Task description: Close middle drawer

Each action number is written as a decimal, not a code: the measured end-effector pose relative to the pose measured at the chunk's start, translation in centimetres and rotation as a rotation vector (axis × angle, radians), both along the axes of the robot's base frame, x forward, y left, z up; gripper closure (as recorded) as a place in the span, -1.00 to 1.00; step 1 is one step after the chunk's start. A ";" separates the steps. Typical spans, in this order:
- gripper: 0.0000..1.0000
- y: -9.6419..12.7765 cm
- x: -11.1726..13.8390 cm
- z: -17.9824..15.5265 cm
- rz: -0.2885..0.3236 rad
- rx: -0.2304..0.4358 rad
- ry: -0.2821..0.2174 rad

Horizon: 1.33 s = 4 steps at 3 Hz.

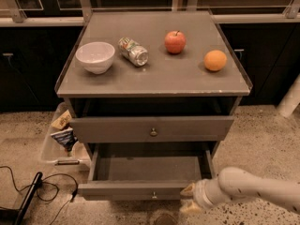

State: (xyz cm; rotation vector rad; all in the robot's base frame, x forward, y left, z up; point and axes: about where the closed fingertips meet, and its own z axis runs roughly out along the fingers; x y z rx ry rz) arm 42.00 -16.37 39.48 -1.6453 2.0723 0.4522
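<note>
The middle drawer is a grey drawer with a small round knob. It is pulled far out at the bottom of the camera view, and its shallow box is empty. My gripper is at the drawer front's right end, right of the knob. Its two cream fingertips stand apart with nothing between them. My white arm comes in from the lower right. The drawer above stands slightly out.
On the cabinet top are a white bowl, a lying can, a red apple and an orange. A clear bin with snack packets and black cables lie on the floor at left.
</note>
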 end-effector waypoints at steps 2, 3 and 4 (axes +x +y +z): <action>0.88 3.0 12.3 7.2 0.160 0.117 -0.288; 1.00 0.9 17.4 6.7 0.130 0.134 -0.345; 1.00 0.8 17.1 6.6 0.128 0.134 -0.347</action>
